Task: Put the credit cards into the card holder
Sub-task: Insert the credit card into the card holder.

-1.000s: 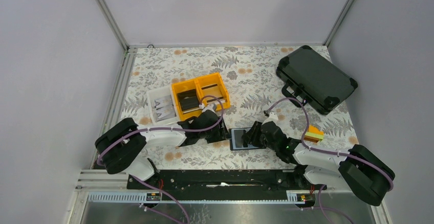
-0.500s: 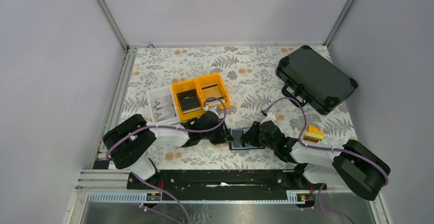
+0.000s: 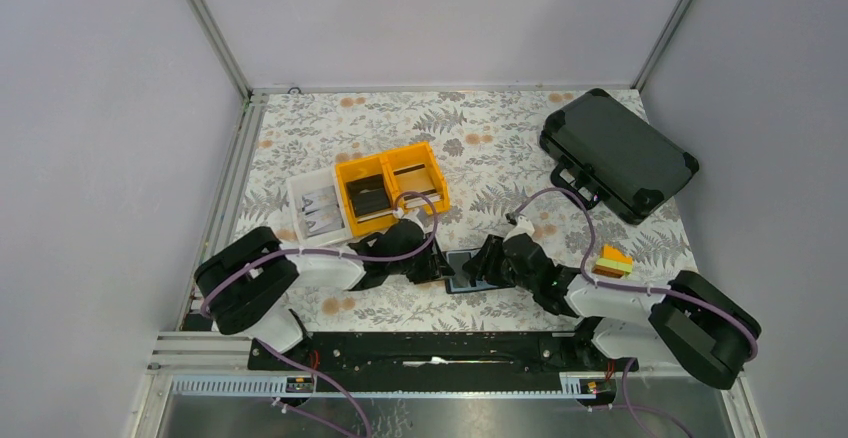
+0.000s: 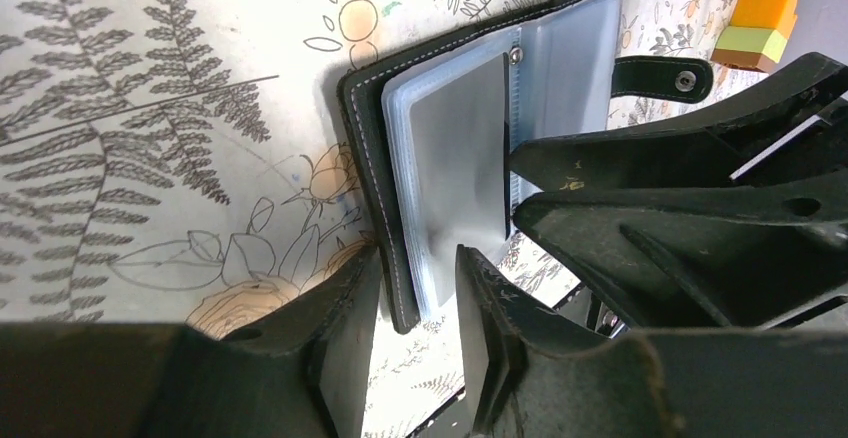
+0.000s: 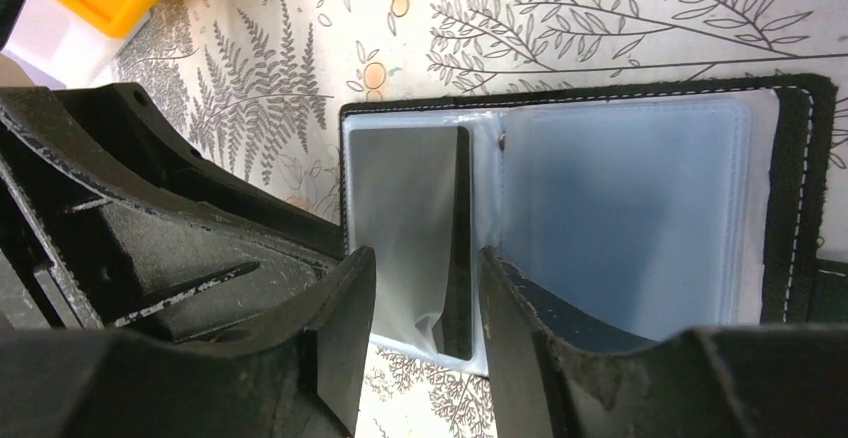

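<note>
The card holder (image 3: 466, 271) lies open on the floral table between both arms, its clear pockets (image 5: 620, 208) facing up and its black cover (image 4: 365, 158) underneath. A grey credit card (image 4: 455, 158) sits in the left pocket. In the right wrist view its dark edge (image 5: 457, 238) stands between my right fingers. My left gripper (image 4: 418, 253) pinches the holder's near left corner (image 3: 440, 266). My right gripper (image 5: 425, 253) straddles the pocket's near edge from the other side (image 3: 488, 263), jaws apart with gaps on both sides of the card. More credit cards (image 3: 318, 210) lie in a white bin.
Yellow bins (image 3: 392, 186) and the white bin (image 3: 300, 198) stand behind the left arm. A large black hard case (image 3: 615, 153) sits at the back right. An orange and green block (image 3: 612, 261) rests beside the right arm. The holder's snap tab (image 4: 665, 78) sticks out to the right.
The right arm slid left over the holder, and its jaws narrowed, then widened again. The left jaws narrowed onto the holder's corner. The holder shifted slightly left.
</note>
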{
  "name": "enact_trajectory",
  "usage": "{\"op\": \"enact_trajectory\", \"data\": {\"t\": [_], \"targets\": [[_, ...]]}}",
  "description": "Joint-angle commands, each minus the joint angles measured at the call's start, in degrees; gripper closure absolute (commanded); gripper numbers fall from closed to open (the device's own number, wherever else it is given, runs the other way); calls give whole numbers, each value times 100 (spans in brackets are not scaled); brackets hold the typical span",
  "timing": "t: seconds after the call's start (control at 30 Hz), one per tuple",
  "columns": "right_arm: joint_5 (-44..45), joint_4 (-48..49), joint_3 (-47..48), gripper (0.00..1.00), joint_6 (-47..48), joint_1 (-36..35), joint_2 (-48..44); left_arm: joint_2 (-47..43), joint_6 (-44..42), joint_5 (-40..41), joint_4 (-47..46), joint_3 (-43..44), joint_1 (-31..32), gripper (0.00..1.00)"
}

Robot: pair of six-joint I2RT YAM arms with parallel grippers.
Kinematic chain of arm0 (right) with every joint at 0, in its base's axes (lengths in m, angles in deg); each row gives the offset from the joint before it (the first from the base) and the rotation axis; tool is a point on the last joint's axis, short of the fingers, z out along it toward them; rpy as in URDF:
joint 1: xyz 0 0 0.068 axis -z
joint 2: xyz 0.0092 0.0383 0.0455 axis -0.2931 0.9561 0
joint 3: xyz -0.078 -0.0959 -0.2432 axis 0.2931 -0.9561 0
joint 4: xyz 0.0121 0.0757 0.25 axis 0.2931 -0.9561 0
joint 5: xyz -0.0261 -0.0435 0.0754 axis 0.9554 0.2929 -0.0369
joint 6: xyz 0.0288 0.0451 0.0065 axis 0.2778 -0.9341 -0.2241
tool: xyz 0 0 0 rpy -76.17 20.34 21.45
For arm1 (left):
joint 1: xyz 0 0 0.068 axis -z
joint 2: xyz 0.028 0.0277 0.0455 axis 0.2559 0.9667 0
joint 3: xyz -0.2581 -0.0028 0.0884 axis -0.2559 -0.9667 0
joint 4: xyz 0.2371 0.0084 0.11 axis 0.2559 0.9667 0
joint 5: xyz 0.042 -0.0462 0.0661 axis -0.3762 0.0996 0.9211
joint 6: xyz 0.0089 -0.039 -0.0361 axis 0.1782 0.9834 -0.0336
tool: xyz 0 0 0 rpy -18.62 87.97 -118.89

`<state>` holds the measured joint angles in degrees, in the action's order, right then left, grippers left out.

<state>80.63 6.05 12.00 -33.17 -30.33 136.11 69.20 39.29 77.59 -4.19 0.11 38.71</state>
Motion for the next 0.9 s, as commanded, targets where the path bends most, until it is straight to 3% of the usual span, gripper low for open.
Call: {"op": "enact_trajectory", "data": {"t": [0.0,0.13,0.4,0.57,0.7,0.87], "targets": [[236,-701,341,47,208,-110,-532,-461,-154,229,105,-89,-58,62],[758,-1697,740,32,697,-14,-1058,-597,-159,122,131,-158,-205,55],[961,-3449,1303,20,1627,1165,-1557,-594,-35,-148,-119,-233,-277,49],[827,-3801,1367,5,1711,1590,-1384,-486,51,-243,-337,-281,-279,50],[748,-3791,1275,8,1531,1619,-1072,-463,71,-277,-521,-336,-275,50],[383,-3498,1196,29,1430,1617,-825,-225,34,-362,-625,-259,-284,51]]}}
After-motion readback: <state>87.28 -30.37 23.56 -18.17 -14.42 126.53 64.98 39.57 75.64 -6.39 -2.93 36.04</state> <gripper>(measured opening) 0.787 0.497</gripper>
